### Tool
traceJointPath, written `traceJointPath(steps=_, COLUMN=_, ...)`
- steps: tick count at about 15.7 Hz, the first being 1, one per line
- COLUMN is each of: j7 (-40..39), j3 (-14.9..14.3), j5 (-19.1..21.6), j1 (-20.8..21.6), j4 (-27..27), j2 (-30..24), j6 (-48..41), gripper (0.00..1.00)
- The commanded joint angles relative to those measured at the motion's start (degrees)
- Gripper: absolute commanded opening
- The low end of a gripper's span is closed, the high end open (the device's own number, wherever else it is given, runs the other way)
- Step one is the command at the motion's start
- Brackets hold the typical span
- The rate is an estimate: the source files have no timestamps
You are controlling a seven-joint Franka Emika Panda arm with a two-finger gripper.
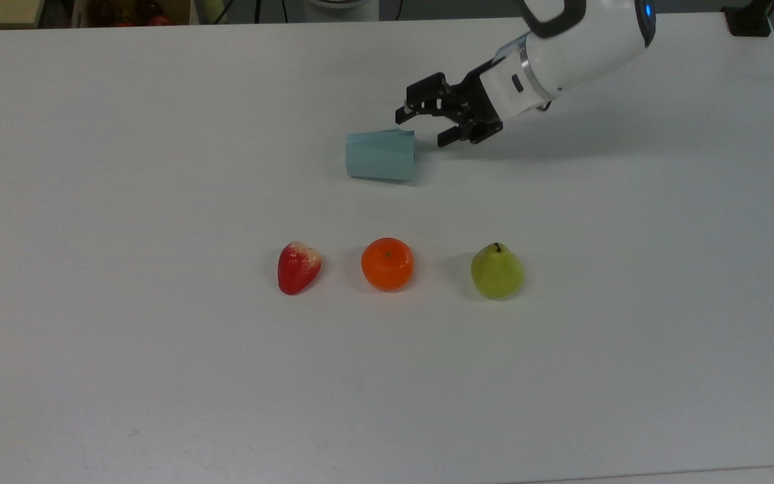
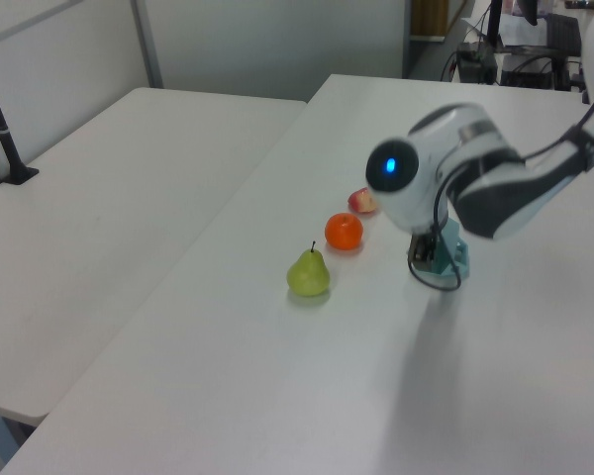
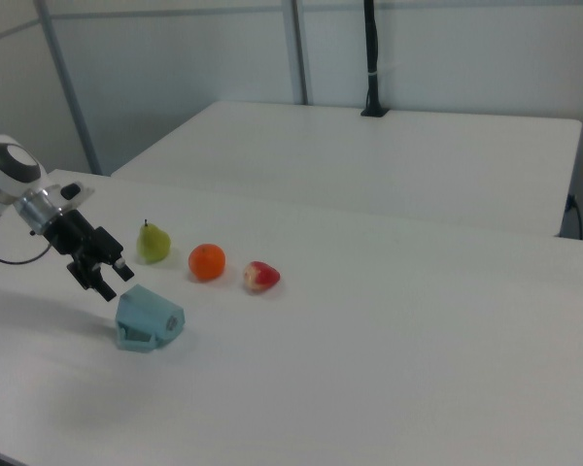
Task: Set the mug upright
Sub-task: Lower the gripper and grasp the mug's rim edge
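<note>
Three fruits sit in a row on the white table [image 1: 158, 370]: in the top view, a strawberry [image 1: 298, 267] at the left, an orange [image 1: 387, 263] in the middle and a pear [image 1: 496, 271] at the right, each apart from its neighbour. Beyond the orange, toward the far edge in the top view, the mug [image 1: 381, 155] lies on its side, well apart from the fruit. Its wider end faces the top view's right and its narrower base the top view's left.

My gripper [image 1: 420, 129] hangs just beside that wider end, at the mug's upper right corner in the top view. My fingers are spread apart and hold nothing; one fingertip [image 1: 403, 113] is above the mug's upper edge and the other is off to the right of the rim. I cannot tell whether either one touches the mug.

In the right view my gripper [image 3: 112, 279] points down and to the right view's right, just above the mug [image 3: 148, 320], whose handle side rests low against the table. In the left view my arm [image 2: 455, 188] covers most of the mug [image 2: 453, 255], with a little teal showing beneath my wrist.
</note>
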Motion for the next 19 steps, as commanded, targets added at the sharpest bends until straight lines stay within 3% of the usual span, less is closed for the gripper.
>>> traceJointPath(steps=1, j7=4.77, j3=-0.76, j5=-5.44, j1=0.62, j4=0.93, j2=4.38, j6=-2.96, gripper=0.97)
traceJointPath(steps=5, j7=4.51, j3=-1.20, j5=-7.04, j1=-0.70, j4=0.49, j2=4.83, j6=-5.86, gripper=0.80)
traceJointPath(steps=9, j7=3.02, j3=-1.20, j5=-6.87, j1=-1.23, j4=-0.13, j2=4.39, j6=-7.45, gripper=0.23)
traceJointPath(steps=11, j7=1.44, j3=-1.20, j5=-6.52, j1=-1.23, j4=-0.04, j2=3.78, j6=-8.68, gripper=0.03)
traceJointPath(steps=16, j7=-6.55, j3=-1.20, j5=-5.99, j1=-3.51, j4=0.40, j2=-1.31, j6=-10.08, gripper=0.00)
traceJointPath(steps=19, j7=-12.79, j3=-1.28, j5=-2.22, j1=-5.10, j4=1.10, j2=-4.04, j6=-10.18, gripper=0.00)
